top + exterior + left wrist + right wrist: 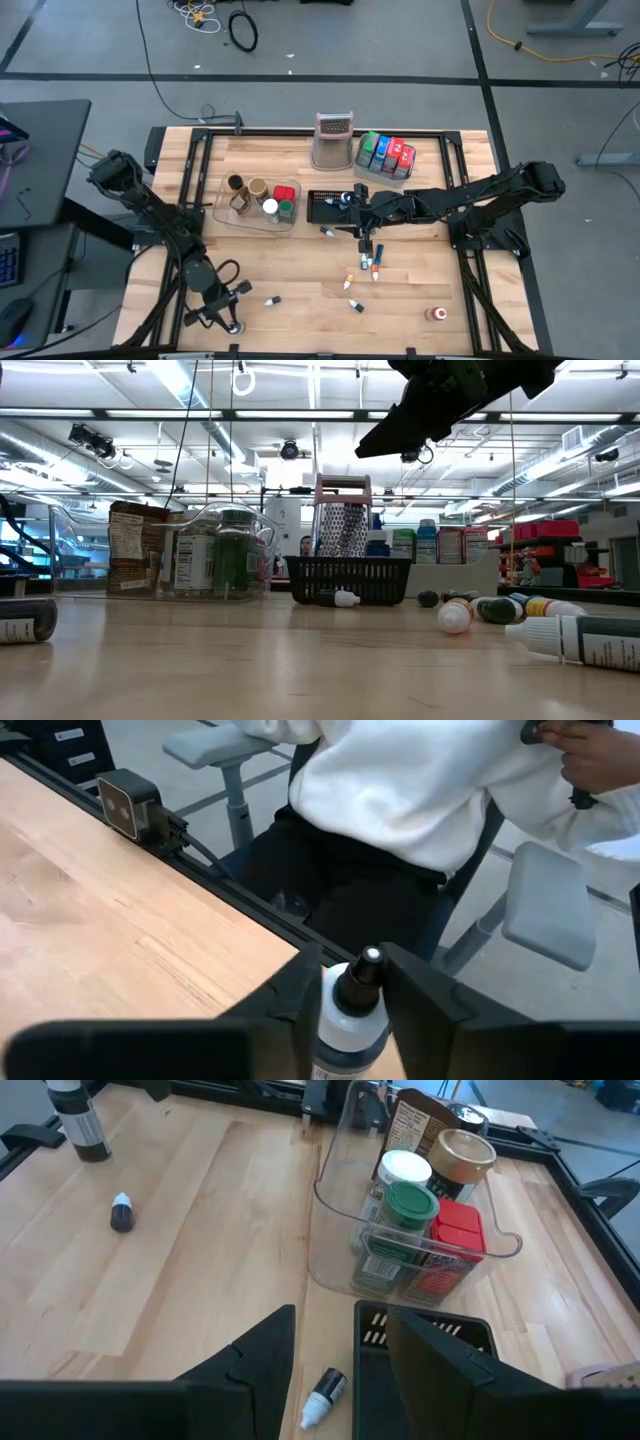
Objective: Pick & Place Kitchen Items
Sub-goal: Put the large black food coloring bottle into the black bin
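Starting at the left: left gripper (pixel 232 322) sits near the front table edge, well forward of the clear tub (pixel 222 211), clamped on an upright black-capped bottle (pixel 352 1010). The left wrist view shows that grasp, plus a seated person (pixel 420 810) in a white top beyond the table edge. High view also shows the grasp, the arm folded low.

Clear tub holds jars: brown-lid (pixel 462 1154), white-lid (pixel 406 1168), green-lid (pixel 412 1203), red-lid (pixel 458 1225). A small white-capped dark bottle (pixel 272 300) lies well forward of the tub.

Right of the tub: black mesh basket (pixel 318 207), right gripper (pixel 324 1342) hovering over its front edge, fingers apart, holding nothing. Right wrist view shows a white-capped bottle (pixel 324 1394) lying just below the gap, beside the basket, not touching the fingers.

Farther right and forward of the tub: loose bottles cluster (pixel 368 262); low view shows them lying on their sides. Grater (pixel 334 140) and packets in the grey tray (pixel 366 167) sit behind the basket.
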You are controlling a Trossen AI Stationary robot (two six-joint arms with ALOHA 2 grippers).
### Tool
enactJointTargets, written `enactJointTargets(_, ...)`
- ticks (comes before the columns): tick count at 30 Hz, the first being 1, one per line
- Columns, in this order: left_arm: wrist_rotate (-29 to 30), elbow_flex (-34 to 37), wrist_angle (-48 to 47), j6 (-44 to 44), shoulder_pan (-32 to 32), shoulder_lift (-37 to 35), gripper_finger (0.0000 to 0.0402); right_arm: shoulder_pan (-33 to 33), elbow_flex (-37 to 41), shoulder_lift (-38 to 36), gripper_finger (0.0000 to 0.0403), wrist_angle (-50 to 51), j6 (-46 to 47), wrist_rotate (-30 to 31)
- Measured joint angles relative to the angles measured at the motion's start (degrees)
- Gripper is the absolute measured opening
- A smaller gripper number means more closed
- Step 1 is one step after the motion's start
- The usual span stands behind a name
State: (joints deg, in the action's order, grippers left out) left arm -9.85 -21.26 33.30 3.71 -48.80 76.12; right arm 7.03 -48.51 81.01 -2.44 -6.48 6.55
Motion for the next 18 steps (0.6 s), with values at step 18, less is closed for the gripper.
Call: enactJointTargets(18,10.7,0.0,-0.4,-24.7,7.2,-8.8,0.0062,0.0,0.0,0.0,0.0168,-0.1,0.0,0.0)
